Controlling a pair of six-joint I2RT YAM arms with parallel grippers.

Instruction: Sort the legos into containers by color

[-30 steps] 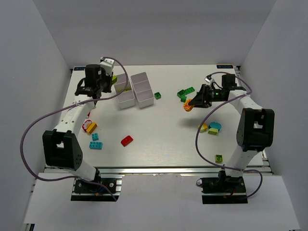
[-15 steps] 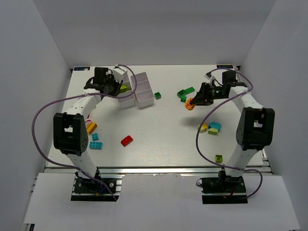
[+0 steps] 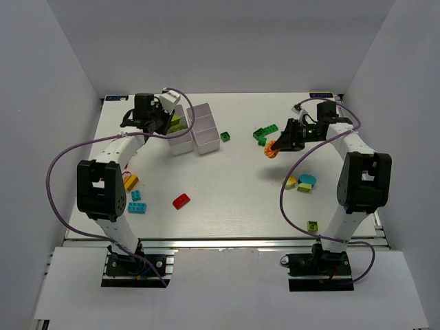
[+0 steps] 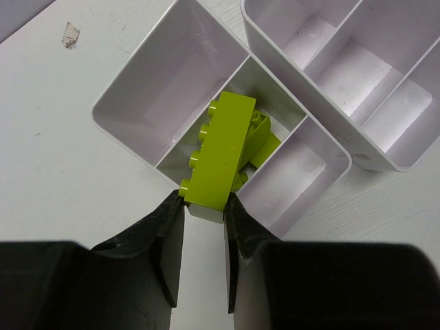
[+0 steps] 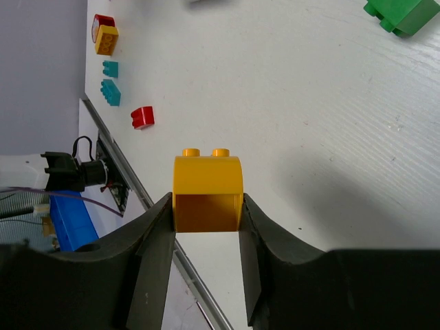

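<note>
Trays [image 3: 206, 141]: two, upper left.
My left gripper [image 4: 204, 206]: pinching one lime brick [image 4: 218, 158] above a tray's middle compartment.
My right gripper [image 5: 206, 206]: pinching one orange brick [image 5: 207, 189], upper right.
Loose bricks [image 3: 181, 201]: about twelve.
Table [image 3: 234, 192]: white; walls [image 3: 55, 69] grey.

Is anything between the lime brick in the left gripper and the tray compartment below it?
Nothing visible blocks it. The lime brick hangs over the tray's middle compartment, where other lime pieces lie.
</note>
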